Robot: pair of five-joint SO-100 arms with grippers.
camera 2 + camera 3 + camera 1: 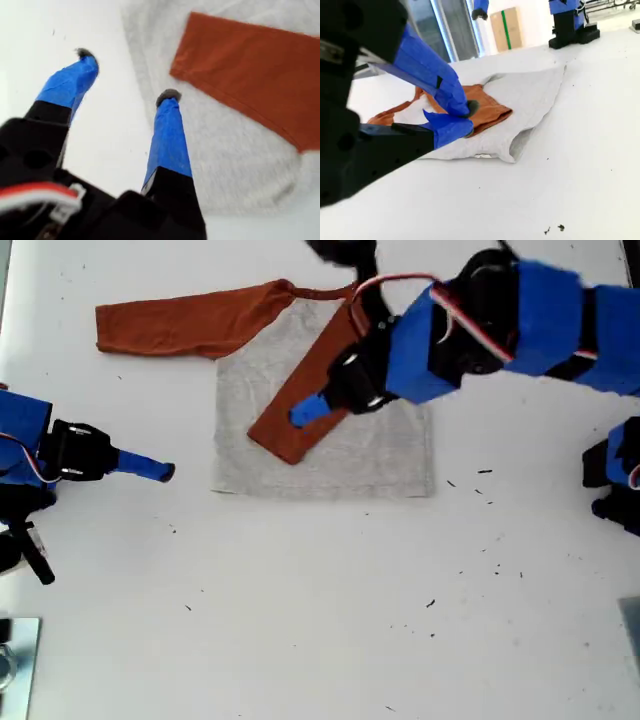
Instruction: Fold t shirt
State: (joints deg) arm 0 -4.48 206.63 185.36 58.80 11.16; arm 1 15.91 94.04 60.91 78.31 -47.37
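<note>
The t shirt point(345, 455) lies flat on the white table, grey body with rust-orange sleeves. One sleeve point(190, 325) stretches toward the exterior view's left. The other sleeve point(300, 415) is folded diagonally across the grey body, and its cuff point(220, 55) shows in the first wrist view. My first gripper point(310, 412) point(127, 75) hovers open over that folded sleeve's end, holding nothing. My second gripper point(150, 468) point(469, 117) sits low on the table at the exterior view's left, apart from the shirt point(530, 95), with its blue fingertips together on nothing.
An arm base point(615, 475) stands at the exterior view's right edge. A metal plate point(15, 660) lies in the exterior view's lower left corner. Dark specks point(485, 485) dot the table. A cardboard box point(507, 27) stands beyond the table.
</note>
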